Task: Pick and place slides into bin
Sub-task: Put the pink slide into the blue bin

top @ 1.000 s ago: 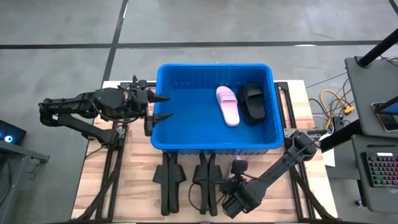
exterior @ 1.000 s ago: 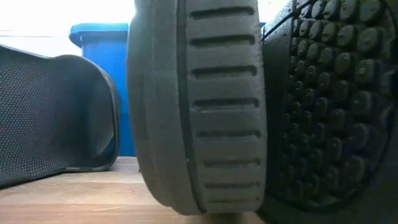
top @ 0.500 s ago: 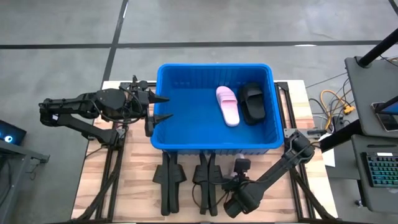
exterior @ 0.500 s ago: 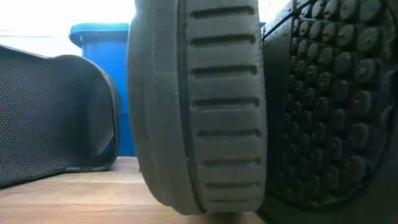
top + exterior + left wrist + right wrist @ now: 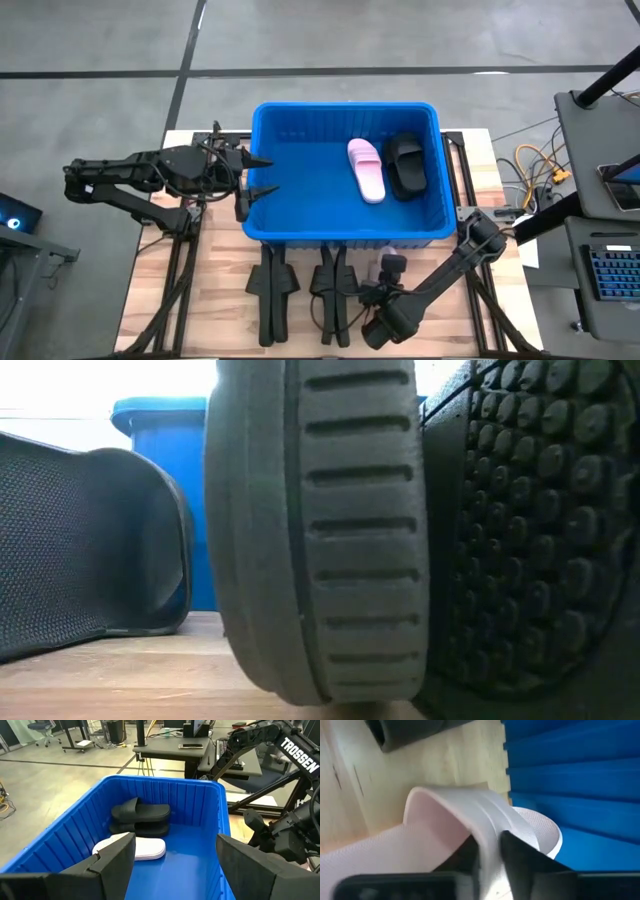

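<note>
The blue bin (image 5: 345, 215) holds a pink slide (image 5: 366, 169) and two stacked black slides (image 5: 407, 165) ahead of the wide-spread left gripper (image 5: 257, 175), while the right gripper (image 5: 487, 847) beside its near wall pinches another pale pink slide (image 5: 450, 815) strap on the tabletop (image 5: 225, 300).

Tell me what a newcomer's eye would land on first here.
The big blue bin in the middle of the table, with a pale pink slide and two stacked black slides side by side in it. Next, the right gripper just outside the bin's near wall, its fingers pinching the strap of a second pink slide. The left gripper hangs open over the bin's left rim.
</note>
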### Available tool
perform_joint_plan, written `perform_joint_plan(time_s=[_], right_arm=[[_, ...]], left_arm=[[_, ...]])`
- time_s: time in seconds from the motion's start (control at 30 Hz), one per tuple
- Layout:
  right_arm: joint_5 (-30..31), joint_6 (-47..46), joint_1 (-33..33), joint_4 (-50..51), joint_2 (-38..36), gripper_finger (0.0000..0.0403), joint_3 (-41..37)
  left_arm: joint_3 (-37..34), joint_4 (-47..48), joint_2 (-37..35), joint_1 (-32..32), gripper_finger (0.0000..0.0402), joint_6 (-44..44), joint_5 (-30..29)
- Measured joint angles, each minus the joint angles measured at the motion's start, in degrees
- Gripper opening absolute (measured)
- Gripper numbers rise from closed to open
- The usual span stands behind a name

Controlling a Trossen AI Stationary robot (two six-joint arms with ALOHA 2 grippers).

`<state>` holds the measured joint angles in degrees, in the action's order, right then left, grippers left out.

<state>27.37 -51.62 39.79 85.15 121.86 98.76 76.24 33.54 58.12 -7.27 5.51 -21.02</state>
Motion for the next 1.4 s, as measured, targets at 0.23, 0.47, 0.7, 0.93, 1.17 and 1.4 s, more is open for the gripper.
perform_joint_plan(time_s=[0.23, 0.47, 0.7, 0.93, 1.17, 1.4], right_arm=[[-3.18, 0.2, 0.07, 1.5, -0.07, 0.0013, -1.22], [-3.6, -4.5, 1.73, 4.91, -1.33, 0.0012, -0.39], [-4.61, -6.56, 4.13, 4.87, -4.71, 0.0012, -0.21], [-6.39, -8.52, 4.57, 4.68, -11.85, 0.0011, 0.76], [-5.25, -13.75, 4.59, 3.35, -23.59, 0.0011, 1.16], [9.28, -11.72, 4.44, -4.71, -34.47, 0.0011, 1.12]], left_arm=[[0.16, -2.17, -0.61, 0.01, 0.0259, 0.0, 0.01], [0.16, -2.2, -1.29, 0.02, 0.0259, -0.31, 0.0], [0.16, -2.2, -1.57, 0.0, 0.0259, -0.3, -0.02], [0.16, -2.34, -1.61, 0.01, 0.0259, -0.25, -0.02], [0.05, -4.38, -1.54, 0.0, 0.0259, -0.3, -0.02], [0.05, -5.12, -1.47, 0.0, 0.0259, -0.3, -0.03]])
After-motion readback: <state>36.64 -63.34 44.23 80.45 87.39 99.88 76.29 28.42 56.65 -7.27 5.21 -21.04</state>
